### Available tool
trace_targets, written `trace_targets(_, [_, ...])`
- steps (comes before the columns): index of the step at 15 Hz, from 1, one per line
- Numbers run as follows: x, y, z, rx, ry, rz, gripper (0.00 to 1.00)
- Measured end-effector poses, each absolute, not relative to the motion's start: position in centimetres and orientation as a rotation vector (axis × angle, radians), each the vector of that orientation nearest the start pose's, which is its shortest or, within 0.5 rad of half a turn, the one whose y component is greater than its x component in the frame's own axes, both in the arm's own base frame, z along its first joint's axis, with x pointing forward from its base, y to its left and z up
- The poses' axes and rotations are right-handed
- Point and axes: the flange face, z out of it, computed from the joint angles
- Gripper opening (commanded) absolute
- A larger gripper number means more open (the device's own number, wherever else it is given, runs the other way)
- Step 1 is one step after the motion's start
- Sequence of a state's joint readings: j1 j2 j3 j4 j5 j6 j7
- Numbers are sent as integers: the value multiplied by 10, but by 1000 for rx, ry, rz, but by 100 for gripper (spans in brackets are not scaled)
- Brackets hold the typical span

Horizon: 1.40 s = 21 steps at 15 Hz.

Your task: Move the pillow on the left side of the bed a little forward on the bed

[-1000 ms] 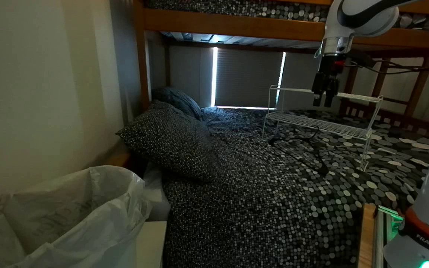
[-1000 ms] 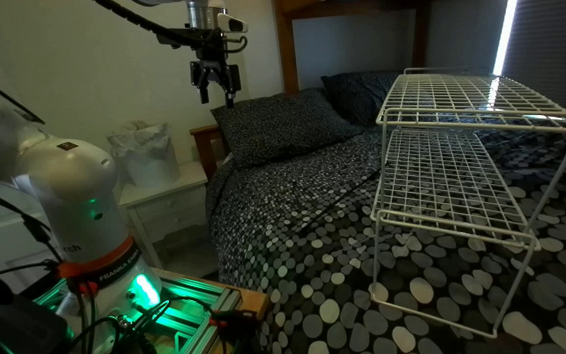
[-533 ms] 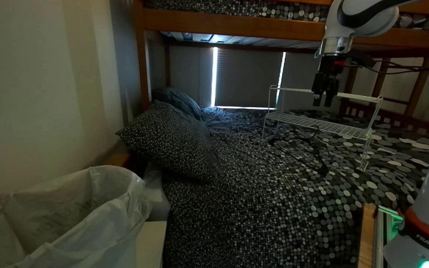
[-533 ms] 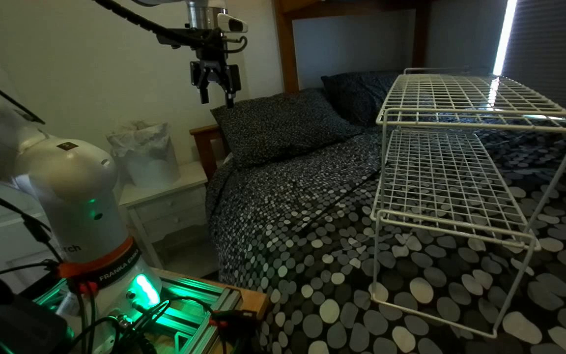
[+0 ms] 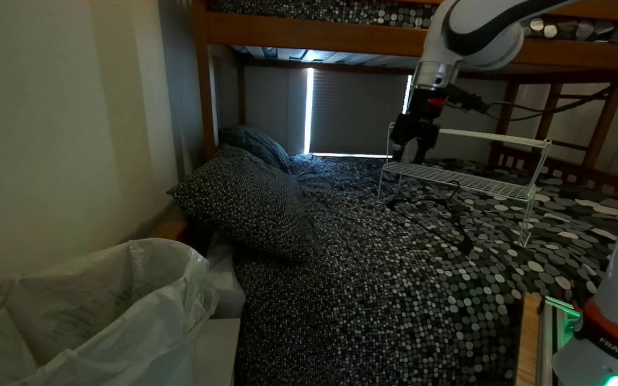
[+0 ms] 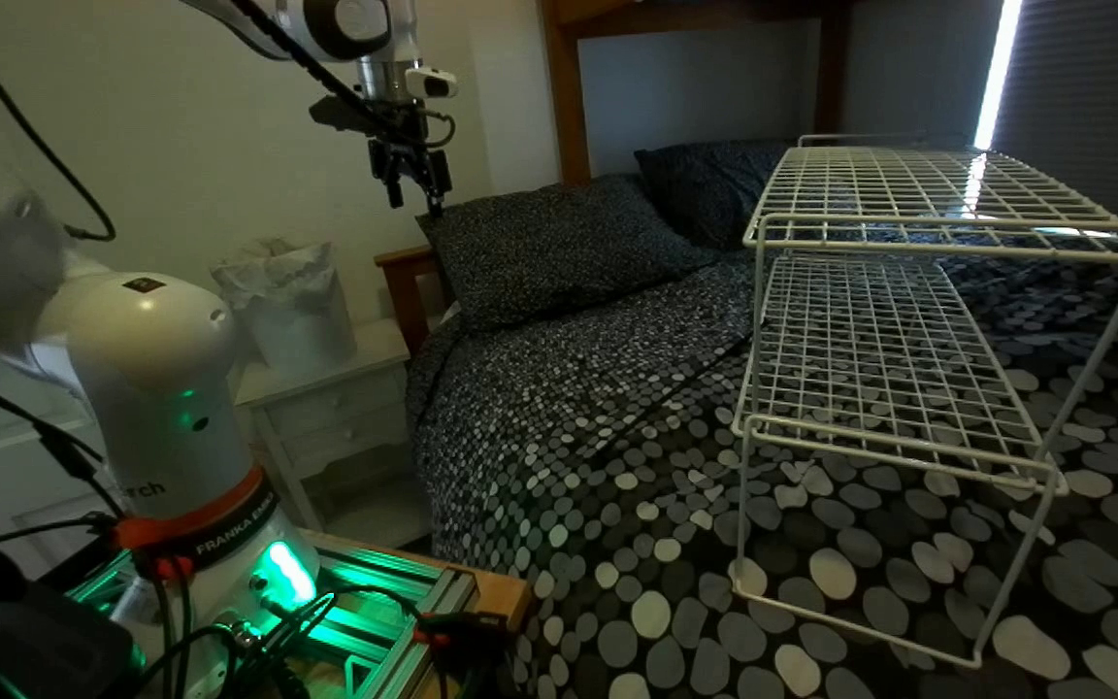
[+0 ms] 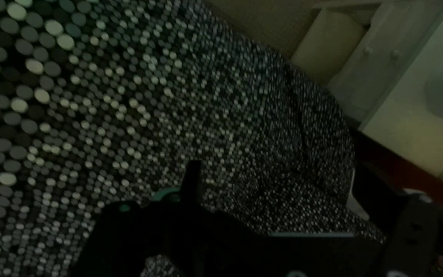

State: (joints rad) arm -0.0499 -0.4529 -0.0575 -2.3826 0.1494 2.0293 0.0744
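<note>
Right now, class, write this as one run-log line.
gripper: open, empty, above bed | nearer speckled pillow: on bed, ungripped | two-tier wire shelf: on bed

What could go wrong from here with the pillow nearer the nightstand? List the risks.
1. The pillow and bedding share a dark, speckled pattern in dim light, so the open gripper might pinch bedding too.
2. The pillow lies at a tilt, so a pull could flop it flat rather than slide it forward.
3. The wire rack stands on the bedding; a wide swing might knock it.
</note>
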Motion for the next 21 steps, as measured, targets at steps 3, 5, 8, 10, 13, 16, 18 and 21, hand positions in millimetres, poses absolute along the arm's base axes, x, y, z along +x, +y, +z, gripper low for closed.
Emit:
trace_targets(3, [474,7,471,-3011,404,-386,100])
trace_targets(5, [507,29,447,-3036,456,-475,100])
trace_targets(8, [555,54,425,-3061,494,-568,100])
trace_targets(10, [584,67,421,-3051,478,-635,100])
trace_targets(13, [620,85,426,-2999,406,-729,100])
trace_targets(16, [631,88,425,-2993,393,-742,100])
trace_targets(18, [632,87,426,-2993,391,-746,100])
trace_targets(21, [632,87,426,-2994,389,-746,100])
